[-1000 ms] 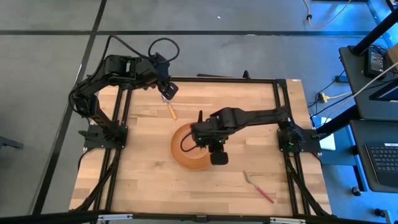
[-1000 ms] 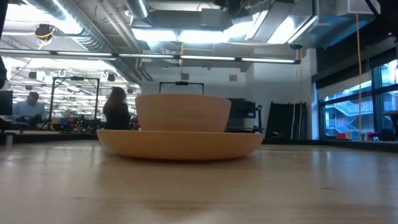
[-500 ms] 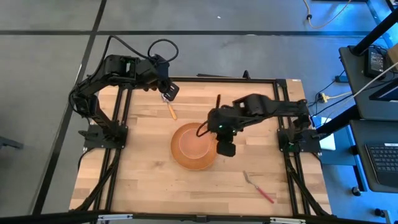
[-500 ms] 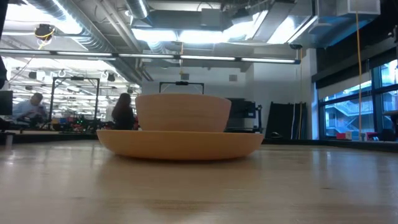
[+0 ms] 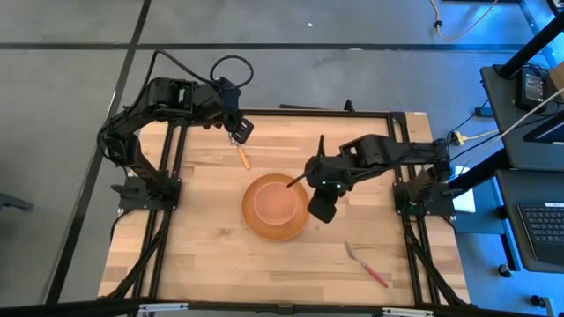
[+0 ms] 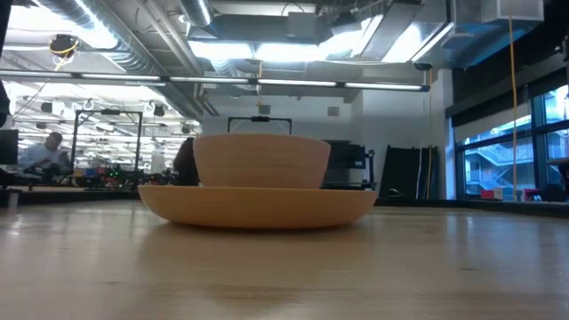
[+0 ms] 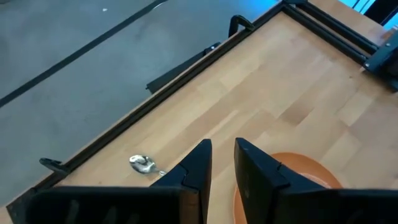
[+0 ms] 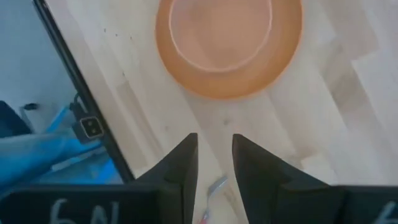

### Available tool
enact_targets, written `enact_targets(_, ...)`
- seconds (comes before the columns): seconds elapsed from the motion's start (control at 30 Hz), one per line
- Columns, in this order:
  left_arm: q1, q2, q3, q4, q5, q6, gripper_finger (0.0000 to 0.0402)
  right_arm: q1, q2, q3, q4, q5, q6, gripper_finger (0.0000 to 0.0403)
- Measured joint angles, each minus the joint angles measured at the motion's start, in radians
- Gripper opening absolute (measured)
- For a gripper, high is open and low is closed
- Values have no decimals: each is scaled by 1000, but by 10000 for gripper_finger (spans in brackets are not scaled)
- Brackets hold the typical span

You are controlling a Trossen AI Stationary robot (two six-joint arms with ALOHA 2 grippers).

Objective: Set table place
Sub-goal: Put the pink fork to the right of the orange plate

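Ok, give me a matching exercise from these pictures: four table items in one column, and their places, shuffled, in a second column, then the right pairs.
Things:
1. bowl
2. plate
3. spoon
4. fork

Places:
A. on the bare table, just below the left gripper
B. on the table's right side, near the front edge
C. resting in the plate
D. middle of the table, under the bowl

Pairs: 1-C, 2-D, 3-A, 4-B

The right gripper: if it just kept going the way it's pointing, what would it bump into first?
Probably the fork, which lies just ahead of the right gripper, or the bare table beside it. The gripper is empty and slightly open. Depth is hard to judge.
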Motion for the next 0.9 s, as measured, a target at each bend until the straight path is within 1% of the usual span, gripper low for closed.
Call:
enact_targets(0.1,-7,0,0,0,0,38,63,19,-17,-16,-1,-23,-5,101)
enact_targets(0.2,-12,0,0,0,0,41,63,36,-25,-16,-1,-151,2,101)
enact_targets(0.23,-16,0,0,0,-1,41,63,47,-26,-16,-1,-154,15,101)
enact_targets(0.27,-20,0,0,0,-1,42,63,58,-26,-16,-1,-135,21,101)
enact_targets(0.37,-30,0,0,0,-1,42,63,99,-40,-18,0,-9,23,101)
enact_targets(0.5,-51,0,0,0,-2,41,63,182,-126,-16,2,252,63,101)
enact_targets(0.57,-61,0,0,0,0,41,63,238,-172,-16,15,396,90,101)
enact_targets(0.63,-71,0,0,0,0,40,63,299,-210,-16,45,513,95,101)
enact_targets(0.7,-81,0,0,0,-1,36,63,346,-247,-25,86,562,95,101)
enact_targets(0.8,-91,0,0,0,-1,35,63,387,-299,-60,118,561,92,101)
enact_targets(0.9,-92,0,0,0,0,41,63,396,-356,-133,131,588,98,101)
